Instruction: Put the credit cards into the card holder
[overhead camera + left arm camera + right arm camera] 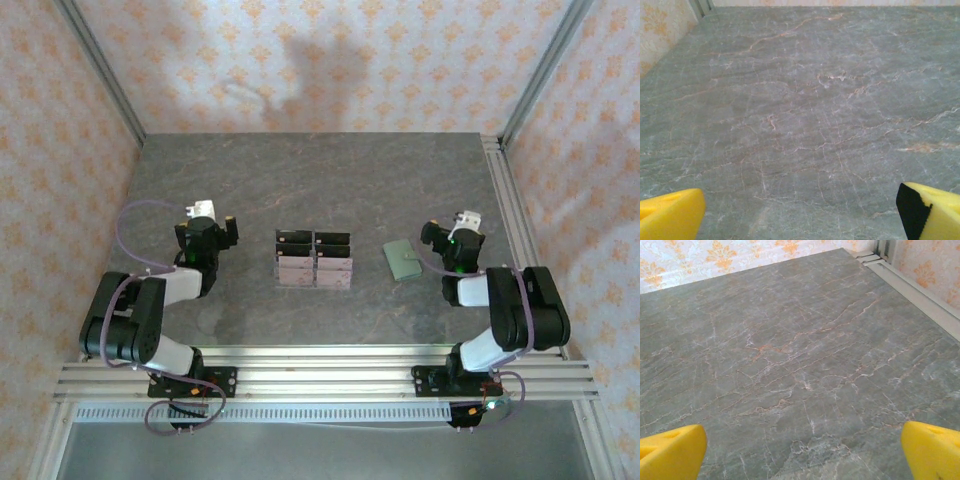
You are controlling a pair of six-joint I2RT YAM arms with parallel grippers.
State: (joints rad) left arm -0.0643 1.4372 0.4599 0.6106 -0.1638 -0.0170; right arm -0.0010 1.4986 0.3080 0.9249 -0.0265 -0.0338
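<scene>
Top external view: card holder (404, 260) lies near the clear stand (314, 259). Left gripper (800, 215) and right gripper (802, 452) gape wide, empty.

Card holder (404, 260) right of stand (314, 259)

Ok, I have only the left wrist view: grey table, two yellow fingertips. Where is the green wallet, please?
Observer: The wallet lies flat on the table, close to the right arm, on its left side.
Operator: And the cards?
Observer: Pale cards seem to stand in a clear four-cell stand, left of the wallet.
Operator: Is the right pincer open?
Observer: Yes, the right pincer is open and empty.
</scene>
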